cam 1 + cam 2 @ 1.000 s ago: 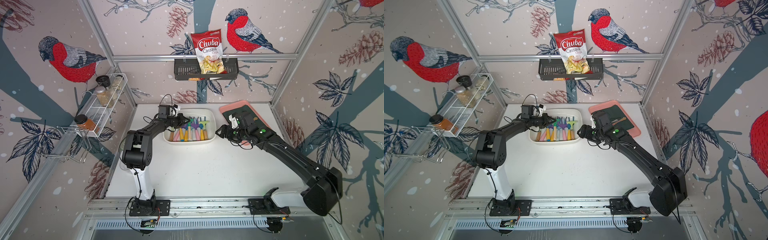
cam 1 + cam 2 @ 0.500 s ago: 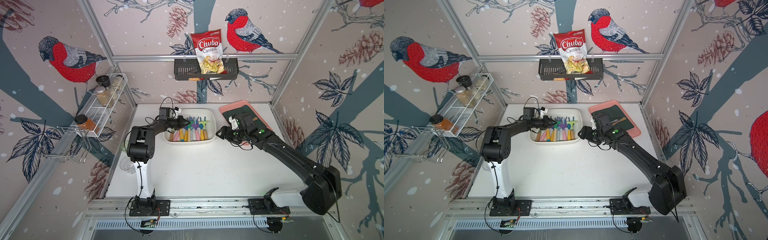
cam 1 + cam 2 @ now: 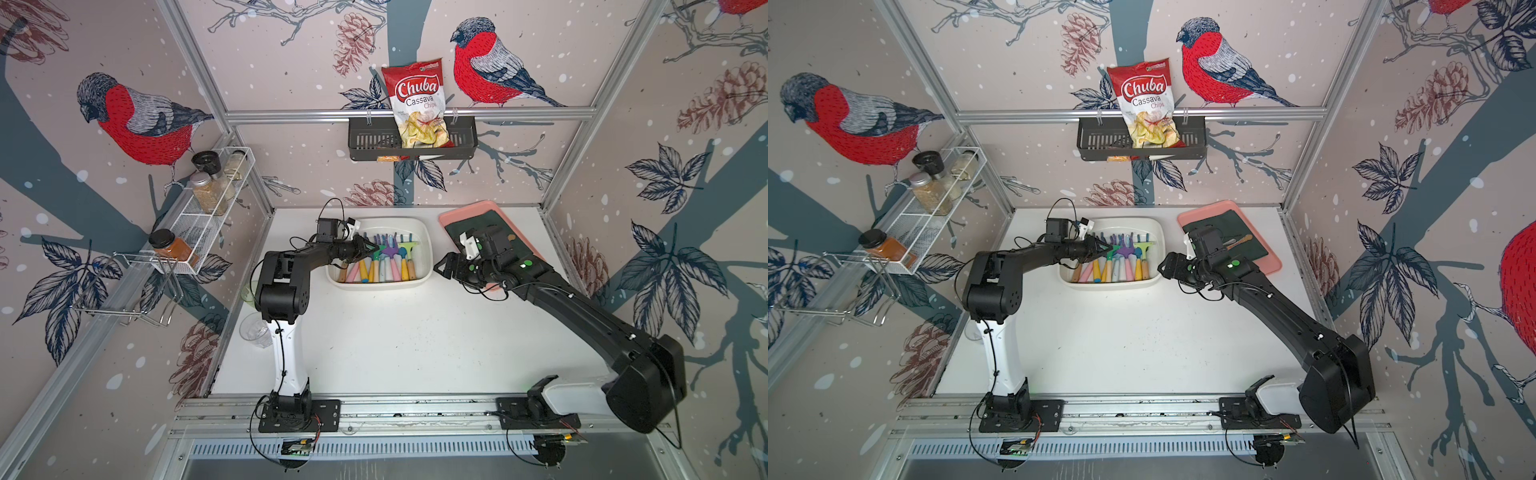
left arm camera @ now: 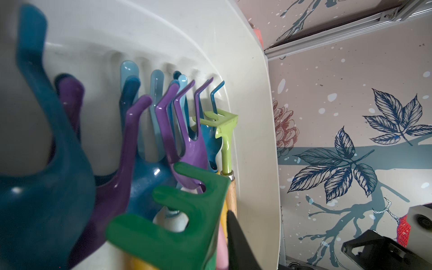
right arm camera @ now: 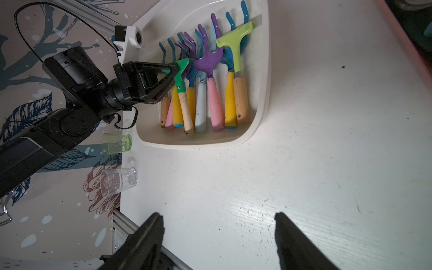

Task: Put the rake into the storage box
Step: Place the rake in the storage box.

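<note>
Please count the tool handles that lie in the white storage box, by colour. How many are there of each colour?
Wooden handles: 3
Yellow handles: 3
Pink handles: 2
Pale blue handle: 1
Total: 9 handles in the storage box

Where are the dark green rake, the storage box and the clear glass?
dark green rake [image 5: 186,112]: right wrist view, on its wooden handle.
storage box [image 3: 374,286]: in a top view, on its near rim.
clear glass [image 5: 118,181]: right wrist view, on its side wall.

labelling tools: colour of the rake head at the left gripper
Dark green rake head, clearest in right wrist view.
</note>
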You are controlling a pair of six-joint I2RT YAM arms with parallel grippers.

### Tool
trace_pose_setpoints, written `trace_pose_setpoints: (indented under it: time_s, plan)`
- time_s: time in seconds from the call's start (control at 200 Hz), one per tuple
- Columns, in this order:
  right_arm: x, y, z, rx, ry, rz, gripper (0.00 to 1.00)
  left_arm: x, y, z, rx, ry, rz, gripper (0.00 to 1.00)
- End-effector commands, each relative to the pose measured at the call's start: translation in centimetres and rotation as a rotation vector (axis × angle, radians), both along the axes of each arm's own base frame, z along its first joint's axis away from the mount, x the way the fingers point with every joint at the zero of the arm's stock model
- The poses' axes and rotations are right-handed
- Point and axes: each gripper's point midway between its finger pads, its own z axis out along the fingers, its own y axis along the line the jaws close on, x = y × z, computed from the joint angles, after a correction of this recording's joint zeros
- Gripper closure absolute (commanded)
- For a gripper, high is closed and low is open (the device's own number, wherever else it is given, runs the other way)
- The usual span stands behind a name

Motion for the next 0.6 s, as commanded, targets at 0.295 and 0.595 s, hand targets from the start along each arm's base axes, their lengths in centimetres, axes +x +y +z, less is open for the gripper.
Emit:
trace_pose_setpoints:
  time_s: [0.295, 0.595]
  plan:
    - [-0.3, -0.3, 0.4, 0.002, -0.023, 0.007, 0.22, -0.4, 1.0, 2.2, 0.060, -0.048, 0.032, 0.31]
    - [-0.7, -1.7, 1.2, -0.028, -0.060, -0.028, 0.15, -1.4, 2.2, 3.6, 0.122, -0.056, 0.085, 0.03]
